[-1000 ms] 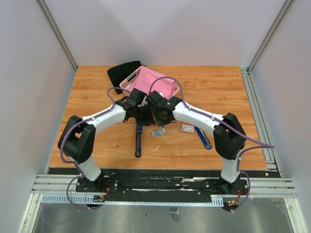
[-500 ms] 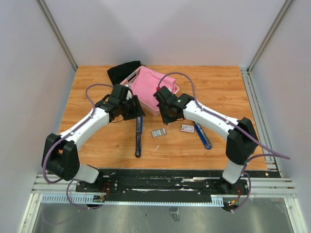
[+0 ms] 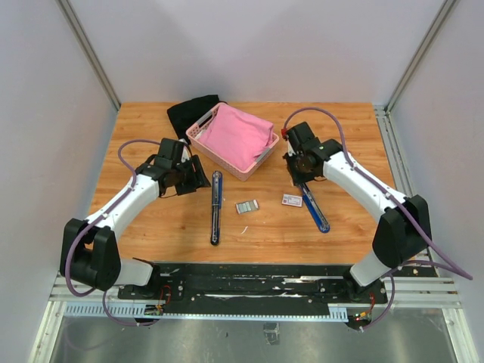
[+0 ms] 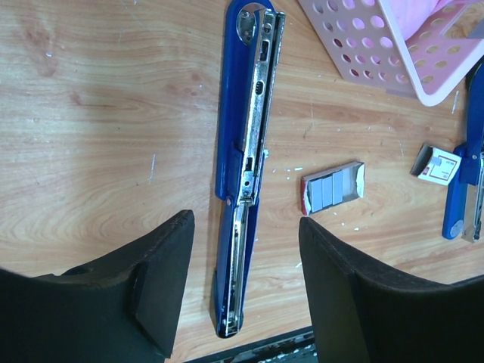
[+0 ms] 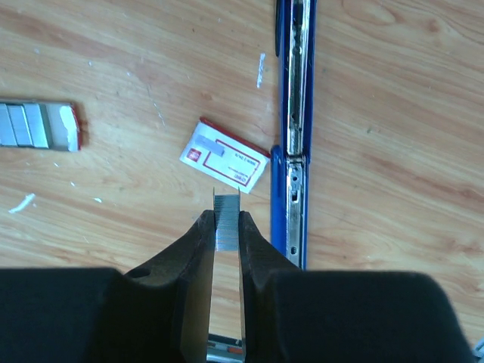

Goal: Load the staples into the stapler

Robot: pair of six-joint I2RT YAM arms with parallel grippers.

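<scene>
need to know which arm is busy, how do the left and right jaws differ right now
Left gripper: jaws spread wide and empty. Right gripper: jaws shut on a thin strip of staples.
The left gripper hangs over the left blue stapler; the right gripper's tip is beside the right blue stapler, near the white carton.
Shared: both point down at the table, each close to a stapler opened flat.

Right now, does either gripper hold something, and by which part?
The right gripper pinches a staple strip by its long sides; the left gripper is open, holding nothing.
</scene>
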